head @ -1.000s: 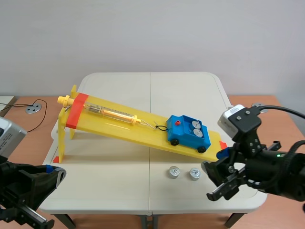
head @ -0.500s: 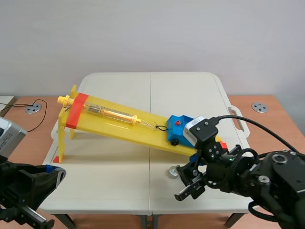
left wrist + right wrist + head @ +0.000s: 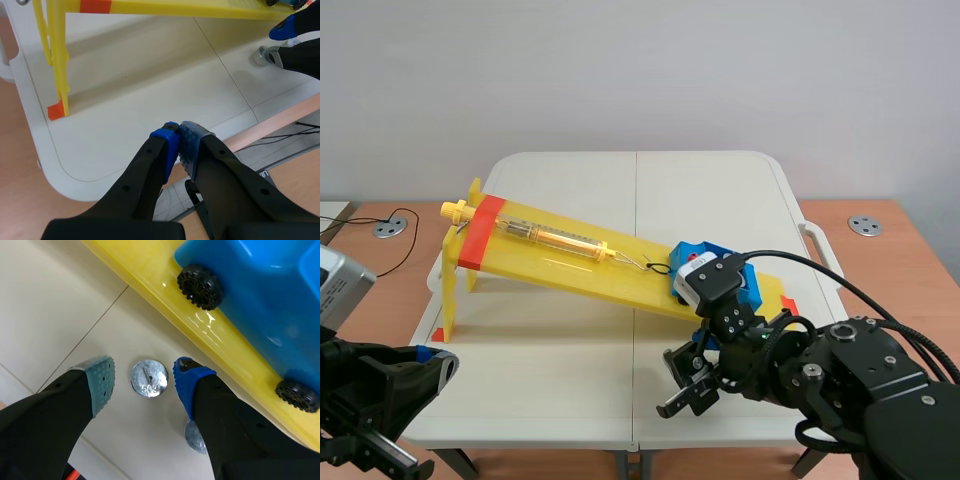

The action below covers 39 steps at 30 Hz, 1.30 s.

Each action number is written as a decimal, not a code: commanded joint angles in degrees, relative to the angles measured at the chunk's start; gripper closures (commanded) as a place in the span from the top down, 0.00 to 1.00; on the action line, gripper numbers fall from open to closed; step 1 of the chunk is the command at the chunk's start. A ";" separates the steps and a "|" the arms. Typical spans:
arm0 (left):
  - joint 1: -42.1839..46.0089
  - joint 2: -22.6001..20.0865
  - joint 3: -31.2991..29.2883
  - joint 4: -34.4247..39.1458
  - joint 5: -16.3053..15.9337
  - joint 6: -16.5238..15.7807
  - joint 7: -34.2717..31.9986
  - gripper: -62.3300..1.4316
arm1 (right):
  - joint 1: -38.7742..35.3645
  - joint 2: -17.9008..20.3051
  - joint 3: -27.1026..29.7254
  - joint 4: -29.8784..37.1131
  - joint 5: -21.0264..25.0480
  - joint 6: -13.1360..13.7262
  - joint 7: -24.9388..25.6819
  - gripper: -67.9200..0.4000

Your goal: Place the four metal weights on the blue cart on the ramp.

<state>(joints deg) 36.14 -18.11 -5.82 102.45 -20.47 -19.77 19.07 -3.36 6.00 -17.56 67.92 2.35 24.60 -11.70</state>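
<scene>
One weight [image 3: 149, 378] between spread right jaws, second weight [image 3: 194, 438] under finger [image 3: 220, 410]; ramp [image 3: 156, 281], blue cart [image 3: 255, 300] beside; left jaws pressed together.

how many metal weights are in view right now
2. One weight lies on the table between the right pincer's open fingers; a second weight peeks out from under its blue-padded finger. The blue cart's bed is out of view, so more may sit there.
</scene>
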 commanded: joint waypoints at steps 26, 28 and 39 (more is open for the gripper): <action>-2.03 0.17 -0.83 2.91 -3.78 -1.42 -5.57 0.07 | 5.27 -1.07 -2.01 -1.55 1.66 -5.77 5.42 0.02; -2.03 0.17 -0.83 2.91 -3.78 -1.42 -5.57 0.07 | 5.27 -0.72 -2.01 -1.53 1.70 -5.77 5.18 0.02; -2.03 0.15 -0.83 2.91 -3.78 -1.42 -5.55 0.07 | -2.47 6.08 0.02 15.43 10.08 -2.32 0.00 0.02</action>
<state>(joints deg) 36.14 -18.11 -5.82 102.45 -20.47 -19.77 19.07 -6.52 8.88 -18.74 73.63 7.66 20.80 -14.63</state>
